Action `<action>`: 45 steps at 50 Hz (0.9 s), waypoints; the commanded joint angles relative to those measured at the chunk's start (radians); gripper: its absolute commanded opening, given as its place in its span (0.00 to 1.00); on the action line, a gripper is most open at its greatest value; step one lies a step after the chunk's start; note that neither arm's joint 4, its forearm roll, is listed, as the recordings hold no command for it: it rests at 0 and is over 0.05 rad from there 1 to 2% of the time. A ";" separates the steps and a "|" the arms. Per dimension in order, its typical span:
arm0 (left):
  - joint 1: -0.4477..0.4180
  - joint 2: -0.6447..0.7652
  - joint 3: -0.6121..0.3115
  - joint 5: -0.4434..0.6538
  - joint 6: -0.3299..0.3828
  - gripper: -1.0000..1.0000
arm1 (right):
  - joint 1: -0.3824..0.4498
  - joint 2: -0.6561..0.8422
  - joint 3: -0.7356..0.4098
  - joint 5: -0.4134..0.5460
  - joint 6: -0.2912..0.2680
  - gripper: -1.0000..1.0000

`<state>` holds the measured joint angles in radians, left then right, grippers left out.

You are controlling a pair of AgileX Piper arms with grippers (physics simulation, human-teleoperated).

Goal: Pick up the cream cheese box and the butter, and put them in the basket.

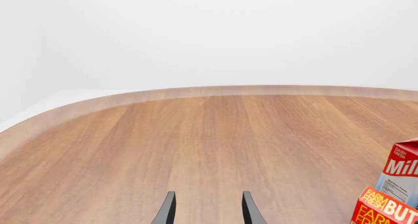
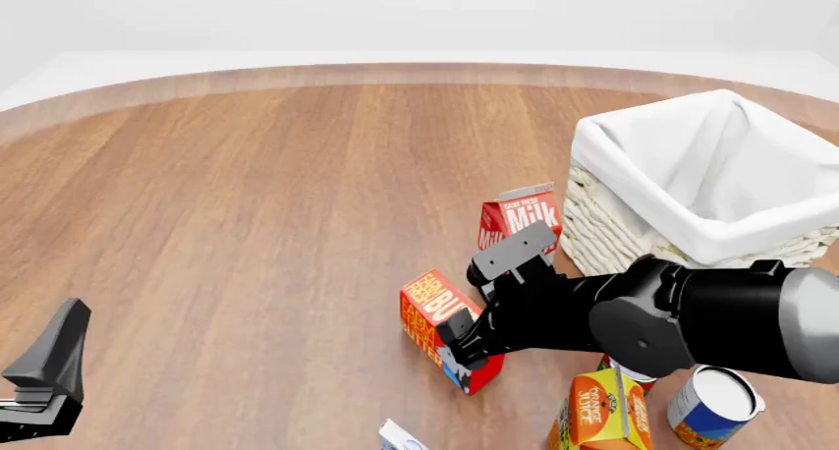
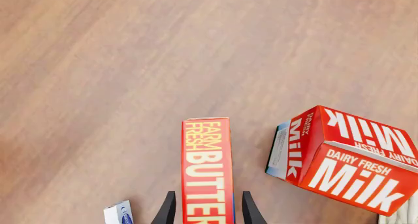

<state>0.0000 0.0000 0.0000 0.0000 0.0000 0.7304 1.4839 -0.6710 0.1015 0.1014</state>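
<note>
Pincer of the left arm [image 1: 207, 212] is hanging spread and empty over bare wooden tabletop [image 1: 196, 136] in the left wrist view; the butter [image 1: 385, 209] and the milk carton [image 1: 400, 171] are peeking in at one edge, well apart from it.

Moving to the front view, the right pincer [image 2: 462, 334] is reaching low against the butter [image 2: 433, 317], which is sitting on the tabletop just in front of the milk carton [image 2: 522, 219]. The basket [image 2: 708, 180] is standing near, beyond the right arm, probably an easy carry. The cream cheese box [image 2: 400, 437] is poking in at the near edge, beside the orange juice carton [image 2: 606, 411] and a can [image 2: 712, 403].

Turning to the right wrist view, the right pincer's fingers [image 3: 166, 210] are straddling the butter's narrow width, apparently lined up for a squeeze; whether they are already pressing it, I cannot tell.
</note>
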 commanded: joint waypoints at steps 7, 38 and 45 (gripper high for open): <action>0.000 0.000 0.000 0.000 0.000 1.00 | 0.006 0.042 0.033 -0.064 0.024 1.00; 0.000 0.000 0.000 0.000 0.000 1.00 | 0.018 0.094 0.052 -0.122 0.046 1.00; 0.000 0.000 0.000 0.000 0.000 1.00 | 0.021 0.103 0.052 -0.128 0.051 1.00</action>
<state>0.0000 0.0000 0.0000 0.0000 0.0000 0.7471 1.5715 -0.6226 -0.0137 0.1458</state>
